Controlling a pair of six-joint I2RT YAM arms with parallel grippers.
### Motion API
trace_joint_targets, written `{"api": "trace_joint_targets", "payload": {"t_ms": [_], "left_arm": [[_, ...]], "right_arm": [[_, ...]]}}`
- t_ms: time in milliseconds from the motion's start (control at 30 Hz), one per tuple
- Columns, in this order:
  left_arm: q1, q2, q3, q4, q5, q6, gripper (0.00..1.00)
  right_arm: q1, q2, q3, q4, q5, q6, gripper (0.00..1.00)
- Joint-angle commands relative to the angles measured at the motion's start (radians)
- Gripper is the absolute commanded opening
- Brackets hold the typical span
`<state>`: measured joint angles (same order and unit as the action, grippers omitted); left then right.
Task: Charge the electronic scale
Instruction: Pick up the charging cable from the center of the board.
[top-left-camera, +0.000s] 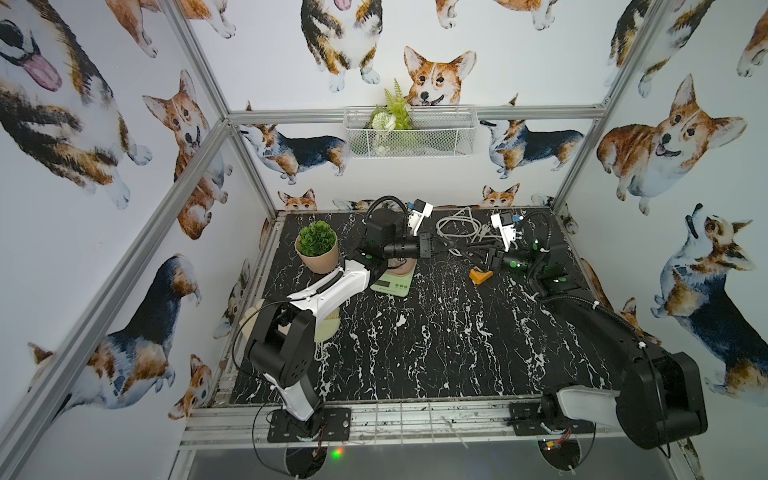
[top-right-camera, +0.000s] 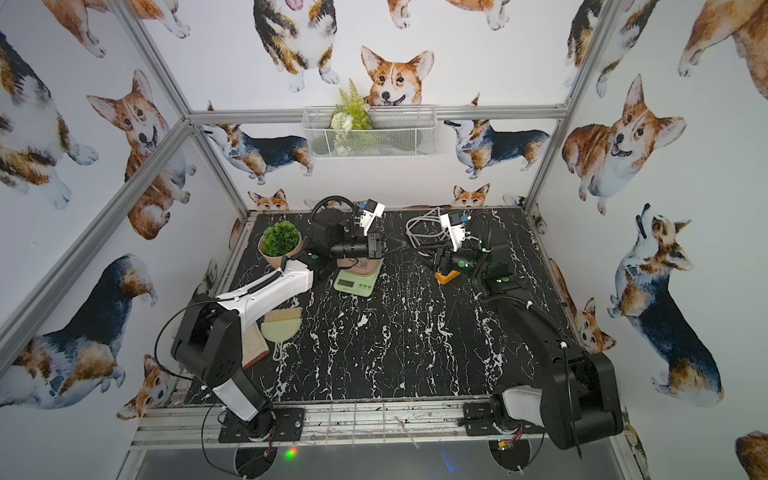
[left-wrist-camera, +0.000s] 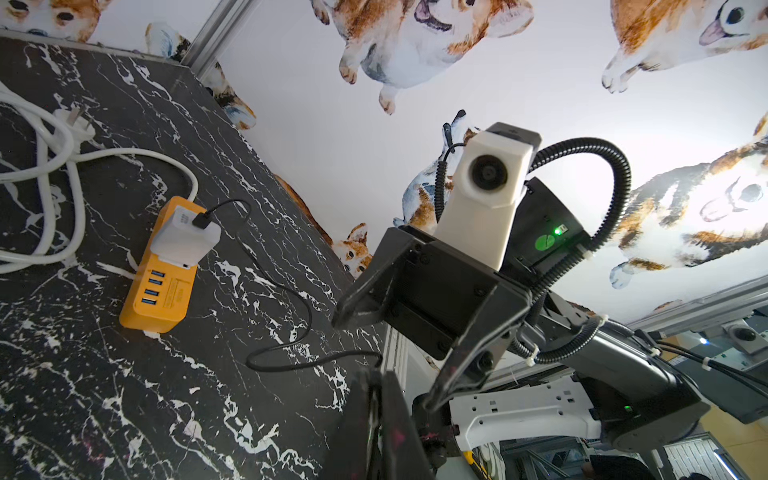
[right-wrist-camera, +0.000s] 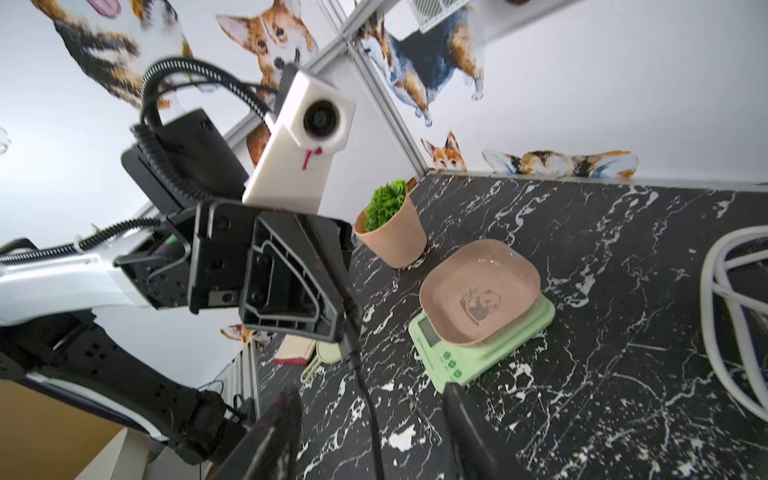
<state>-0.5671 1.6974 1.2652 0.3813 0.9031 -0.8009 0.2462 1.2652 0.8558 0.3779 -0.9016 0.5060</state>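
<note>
1. In both top views the scale (top-left-camera: 392, 284) sat on the black marbled table (top-left-camera: 415, 353); the left gripper (top-left-camera: 440, 247) hung near it, likely to bring the plug over.
2. In the left wrist view that gripper pinched a black cable (left-wrist-camera: 291, 291) from the adapter (left-wrist-camera: 185, 243) on the power strip (left-wrist-camera: 160, 286), well apart from the scale; the right gripper (left-wrist-camera: 386, 359) stood wide, empty.
3. In the right wrist view the cable hung between its parted fingers (right-wrist-camera: 465, 428); corgi-print walls (right-wrist-camera: 582, 83) ringed the table.

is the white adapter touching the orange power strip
Touching. The left wrist view shows the white adapter seated flush on the orange power strip, with no gap between them.
</note>
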Motion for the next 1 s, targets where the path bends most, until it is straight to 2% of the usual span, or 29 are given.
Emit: {"api": "trace_joint_targets", "payload": {"t_ms": [0, 100, 267, 367, 500, 633, 700, 833, 967], "left_arm": [[0.001, -0.016, -0.013, 0.073, 0.007, -0.034, 0.03], [0.001, -0.022, -0.016, 0.087, 0.011, -0.041, 0.03], [0.001, -0.028, -0.022, 0.121, -0.005, -0.061, 0.03], [0.0, -0.019, -0.013, 0.144, 0.002, -0.08, 0.03], [0.0, -0.025, -0.017, 0.15, -0.007, -0.086, 0.03], [0.0, -0.027, -0.015, 0.145, -0.015, -0.081, 0.03], [0.0, -0.027, -0.014, 0.146, -0.017, -0.081, 0.03], [-0.001, -0.031, -0.013, 0.144, -0.016, -0.08, 0.03], [0.0, -0.032, -0.013, 0.143, -0.022, -0.077, 0.03]], "right_arm": [[-0.015, 0.011, 0.017, 0.174, 0.006, 0.163, 0.56], [-0.023, 0.037, 0.01, 0.266, -0.028, 0.243, 0.52], [-0.024, 0.14, -0.004, 0.571, -0.126, 0.459, 0.42], [-0.022, 0.206, 0.0, 0.734, -0.147, 0.583, 0.4], [-0.011, 0.251, 0.009, 0.846, -0.178, 0.657, 0.38], [0.01, 0.24, 0.002, 0.848, -0.216, 0.644, 0.38], [0.02, 0.221, -0.003, 0.776, -0.227, 0.597, 0.37], [0.036, 0.149, -0.012, 0.541, -0.218, 0.415, 0.34], [0.034, 0.111, -0.014, 0.471, -0.211, 0.366, 0.32]]}}
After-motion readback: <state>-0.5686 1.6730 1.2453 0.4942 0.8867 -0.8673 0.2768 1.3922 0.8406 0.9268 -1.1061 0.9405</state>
